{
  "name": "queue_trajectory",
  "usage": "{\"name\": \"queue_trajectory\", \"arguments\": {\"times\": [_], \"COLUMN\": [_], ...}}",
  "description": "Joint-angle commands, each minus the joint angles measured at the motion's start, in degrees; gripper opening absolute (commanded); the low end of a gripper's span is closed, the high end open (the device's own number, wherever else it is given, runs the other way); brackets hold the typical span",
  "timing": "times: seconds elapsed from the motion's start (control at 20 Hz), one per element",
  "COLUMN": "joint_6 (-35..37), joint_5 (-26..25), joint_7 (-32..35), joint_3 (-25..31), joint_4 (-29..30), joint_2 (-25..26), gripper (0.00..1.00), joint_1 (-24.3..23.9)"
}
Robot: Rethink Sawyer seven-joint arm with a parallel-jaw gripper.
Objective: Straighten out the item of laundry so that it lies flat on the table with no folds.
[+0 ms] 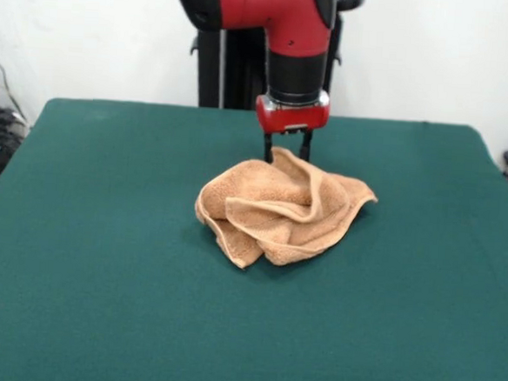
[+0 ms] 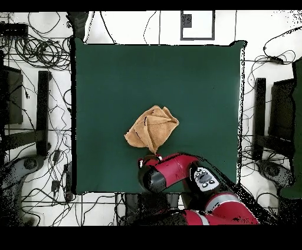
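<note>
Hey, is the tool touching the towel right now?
Touching. In the front view the tool reaches down to the towel at its far edge, where the cloth rises between the prongs with no gap showing.

Red arm with black cuff and thin black jaws.

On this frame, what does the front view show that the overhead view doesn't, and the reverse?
Front only: the gripper with two dark fingers straddling the towel's far edge, a gap between them, and the raised folds of the heap.
Overhead only: the whole table outline, the cables on the floor around it, and the towel's place just robot-side of centre; the arm hides the gripper.
Both: one crumpled towel, not flat, with the arm at its robot-side edge.
</note>
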Motion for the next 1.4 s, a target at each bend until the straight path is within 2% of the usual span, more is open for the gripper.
{"name": "queue_trajectory", "arguments": {"times": [0.05,0.4,0.8,1.4], "joint_6": [-3.2,-2.4,2.9,3.0], "joint_5": [2.8,3.3,5.8,7.9], "joint_7": [6.9,6.8,5.5,5.0], "joint_3": [2.5,2.4,4.5,4.3], "joint_4": [-4.5,-3.7,0.8,2.1], "joint_2": [2.5,1.6,-5.2,-6.9], "gripper": [1.0,1.0,1.0,1.0], "joint_1": [0.8,0.9,0.2,0.7]}}
